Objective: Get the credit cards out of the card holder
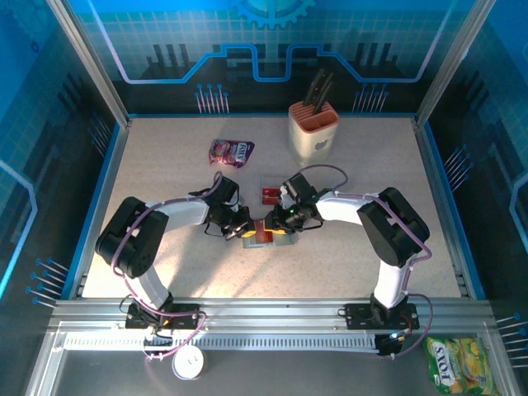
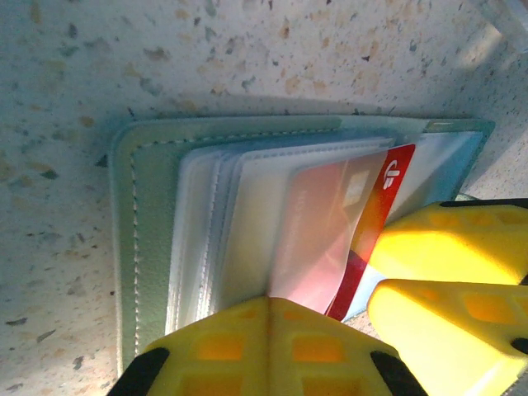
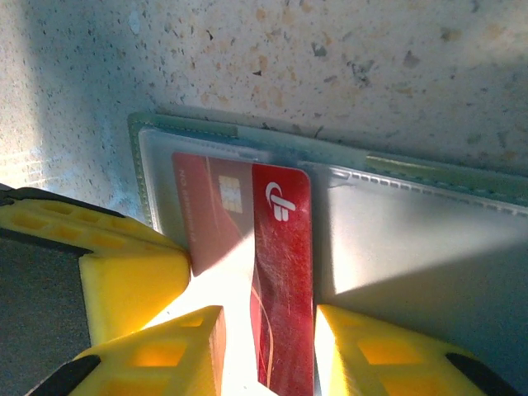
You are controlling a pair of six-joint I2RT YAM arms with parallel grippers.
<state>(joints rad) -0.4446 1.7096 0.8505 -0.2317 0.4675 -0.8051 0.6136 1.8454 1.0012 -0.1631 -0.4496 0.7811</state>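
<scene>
Pulling step: left hand (image 2: 268,309) clenched on the open card holder (image 2: 148,247) lying mid-bench (image 1: 165,173); right hand (image 3: 268,330) is still part open around the half-out red credit card (image 3: 280,239). Next likely needs a straight pull clear of its slot

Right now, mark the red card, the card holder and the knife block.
red card (image 3: 285,272): right wrist view, bare face.
card holder (image 2: 148,247): left wrist view, green stitched cover.
knife block (image 1: 313,142): top external view, beige front.

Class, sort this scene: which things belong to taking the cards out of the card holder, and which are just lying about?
Job in hand: card holder, red card, left gripper, right gripper.
Lying about: purple snack pouch, knife block, yellow snack bag.
</scene>
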